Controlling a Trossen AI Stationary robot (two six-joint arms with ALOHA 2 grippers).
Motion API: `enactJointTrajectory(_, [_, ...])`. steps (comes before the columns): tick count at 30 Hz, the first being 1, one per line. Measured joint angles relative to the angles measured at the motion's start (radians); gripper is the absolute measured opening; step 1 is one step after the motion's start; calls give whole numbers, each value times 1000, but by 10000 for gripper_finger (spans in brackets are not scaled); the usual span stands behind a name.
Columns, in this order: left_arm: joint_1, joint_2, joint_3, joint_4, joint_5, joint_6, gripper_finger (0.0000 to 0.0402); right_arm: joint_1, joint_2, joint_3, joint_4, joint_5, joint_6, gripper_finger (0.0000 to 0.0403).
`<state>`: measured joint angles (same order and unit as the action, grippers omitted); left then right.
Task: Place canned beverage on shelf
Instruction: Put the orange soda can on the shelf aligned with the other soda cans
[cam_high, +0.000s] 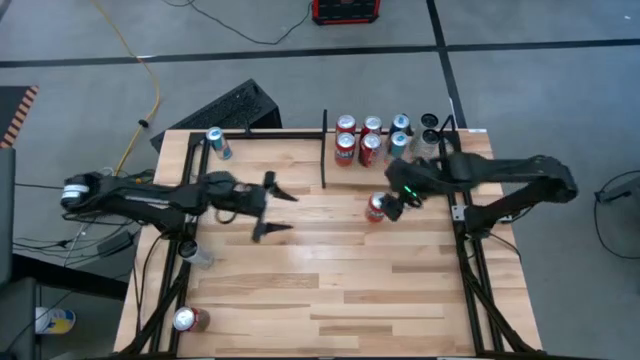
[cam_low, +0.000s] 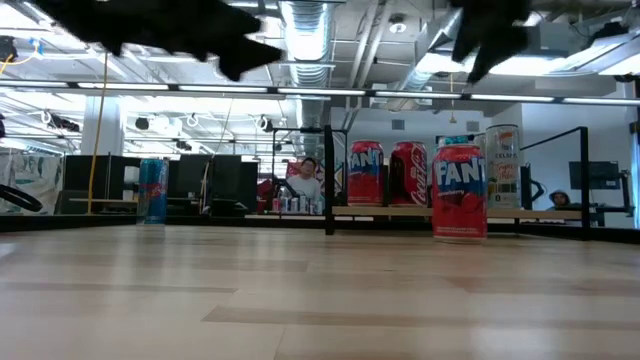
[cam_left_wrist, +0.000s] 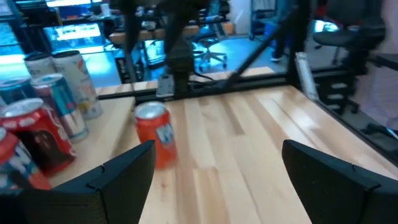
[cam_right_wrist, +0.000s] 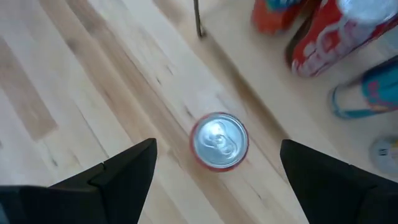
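On the wooden table (cam_high: 330, 290), a red can (cam_high: 375, 208) stands upright by itself, just in front of the shelf (cam_high: 420, 172). It is a Fanta can, and it is not on the shelf yet. From above it shows its round silver top (cam_right_wrist: 219, 139).

Right above that can hangs the right gripper (cam_high: 398, 203). Its two dark fingers (cam_right_wrist: 118, 171) are spread wide apart, one on each side of the can, and they do not touch it. Nothing is in them.

At the back of the table, the shelf is a light wood spot with a thin black bar (cam_high: 324, 150) on one side. Several cans stand there close together: red ones (cam_high: 346, 148) and blue and silver ones (cam_high: 399, 140). From table height, two red cans (cam_low: 385, 173) show on the shelf behind the lone can.

Over the left half of the table moves the left gripper (cam_high: 274, 207). Its fingers (cam_left_wrist: 118, 174) are apart too, and it holds nothing.

A blue can (cam_high: 217, 143) stands alone near the back left corner. Another can (cam_high: 188, 319) stands upright at the front left edge.
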<state>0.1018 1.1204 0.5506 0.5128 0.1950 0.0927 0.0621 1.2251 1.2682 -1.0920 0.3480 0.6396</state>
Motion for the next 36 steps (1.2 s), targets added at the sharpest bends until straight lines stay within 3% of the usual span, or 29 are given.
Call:
enactJointTrajectory(9, [35,442,393,-78,64,75,334,475,-66,-184,43,562,402,368])
enactJointTrajectory(16, [71,714,616,-19,100,74,334,676,-18,-327,46,858,690,368])
enactJointTrajectory(20, [76,843,724,21,107,52,334,728,-15,-345,45,915,740,368])
enactJointTrajectory(29, [78,1077,981,-9,91,37,334,737,-14,-345,27,915,740,368])
enactJointTrajectory(36, [82,1123,1048,-66,79,67,334,737,-14,-345,21,910,740,368])
